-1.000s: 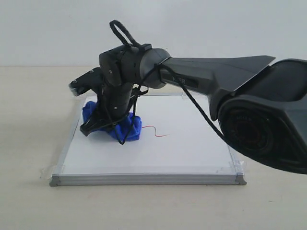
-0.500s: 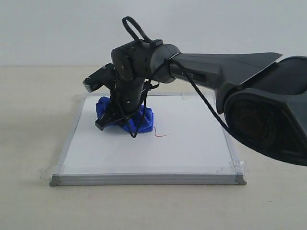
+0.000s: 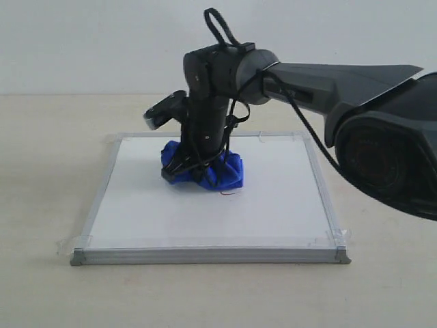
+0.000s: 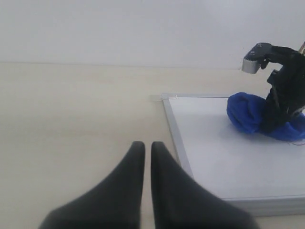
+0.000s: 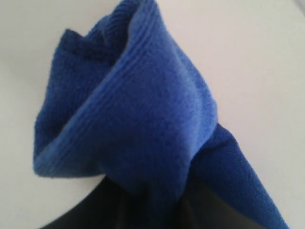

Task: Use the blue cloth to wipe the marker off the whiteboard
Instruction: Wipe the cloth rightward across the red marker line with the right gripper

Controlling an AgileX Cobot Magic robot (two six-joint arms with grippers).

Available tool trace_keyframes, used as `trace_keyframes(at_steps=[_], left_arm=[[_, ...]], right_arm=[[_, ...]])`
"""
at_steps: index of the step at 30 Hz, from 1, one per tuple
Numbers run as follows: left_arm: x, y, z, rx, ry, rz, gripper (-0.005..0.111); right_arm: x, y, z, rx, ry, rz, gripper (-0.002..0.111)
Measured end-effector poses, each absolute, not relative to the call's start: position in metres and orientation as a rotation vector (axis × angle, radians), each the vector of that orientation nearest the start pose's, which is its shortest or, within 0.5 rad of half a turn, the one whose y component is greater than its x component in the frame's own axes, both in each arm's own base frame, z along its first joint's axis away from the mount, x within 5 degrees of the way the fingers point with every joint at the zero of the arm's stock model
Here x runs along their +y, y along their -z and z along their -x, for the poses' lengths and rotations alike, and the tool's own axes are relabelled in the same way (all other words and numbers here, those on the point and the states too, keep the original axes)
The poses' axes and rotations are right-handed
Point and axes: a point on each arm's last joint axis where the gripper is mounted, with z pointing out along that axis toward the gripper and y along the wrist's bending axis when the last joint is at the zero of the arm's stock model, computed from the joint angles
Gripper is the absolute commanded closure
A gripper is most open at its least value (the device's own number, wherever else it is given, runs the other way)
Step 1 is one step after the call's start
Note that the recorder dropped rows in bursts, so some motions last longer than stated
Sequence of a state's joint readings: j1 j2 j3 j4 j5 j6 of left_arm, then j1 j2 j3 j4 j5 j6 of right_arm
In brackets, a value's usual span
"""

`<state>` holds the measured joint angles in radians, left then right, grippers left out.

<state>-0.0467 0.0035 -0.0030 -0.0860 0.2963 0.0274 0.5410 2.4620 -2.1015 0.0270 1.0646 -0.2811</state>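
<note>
The blue cloth (image 3: 229, 172) slid right onto the marker (image 3: 231, 195) (right gripper (image 3: 192, 175) clamps it).

A pale cream, matte flat bench (image 3: 41, 205) fills the foreground and meets a plain grey-white wall (image 3: 82, 41) behind. Light falls soft and even, with faint shadows.
</note>
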Motion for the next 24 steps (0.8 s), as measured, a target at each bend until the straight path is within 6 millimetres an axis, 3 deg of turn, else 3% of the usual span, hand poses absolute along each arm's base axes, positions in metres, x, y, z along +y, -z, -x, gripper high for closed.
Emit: trace_keyframes(at_steps=[2, 5, 10, 12, 14, 19, 22, 24], left_arm=[[-0.005, -0.187, -0.054, 1.780, 0.096, -0.011, 0.102], [-0.005, -0.187, -0.054, 1.780, 0.096, -0.011, 0.102], [-0.005, -0.187, -0.054, 1.780, 0.096, -0.011, 0.102], [-0.005, -0.187, -0.054, 1.780, 0.096, -0.011, 0.102], [-0.005, -0.187, -0.054, 1.780, 0.096, -0.011, 0.102], [-0.005, -0.187, -0.054, 1.780, 0.096, -0.011, 0.102], [-0.005, -0.187, -0.054, 1.780, 0.096, -0.011, 0.102], [-0.005, -0.187, -0.054, 1.780, 0.096, -0.011, 0.102]], right_arm=[[0.277, -0.136, -0.428, 2.658, -0.049, 1.243, 0.108], [0.275, -0.136, -0.428, 2.677, 0.047, 1.207, 0.108], [0.242, -0.136, -0.443, 2.810, 0.142, 0.951, 0.108], [0.223, -0.136, -0.451, 2.864, 0.124, 0.839, 0.108], [0.218, -0.138, -0.453, 2.888, 0.037, 0.807, 0.108], [0.240, -0.138, -0.440, 2.850, -0.044, 1.009, 0.108], [0.263, -0.138, -0.426, 2.809, -0.015, 1.134, 0.108], [0.267, -0.137, -0.421, 2.794, 0.040, 1.168, 0.108]])
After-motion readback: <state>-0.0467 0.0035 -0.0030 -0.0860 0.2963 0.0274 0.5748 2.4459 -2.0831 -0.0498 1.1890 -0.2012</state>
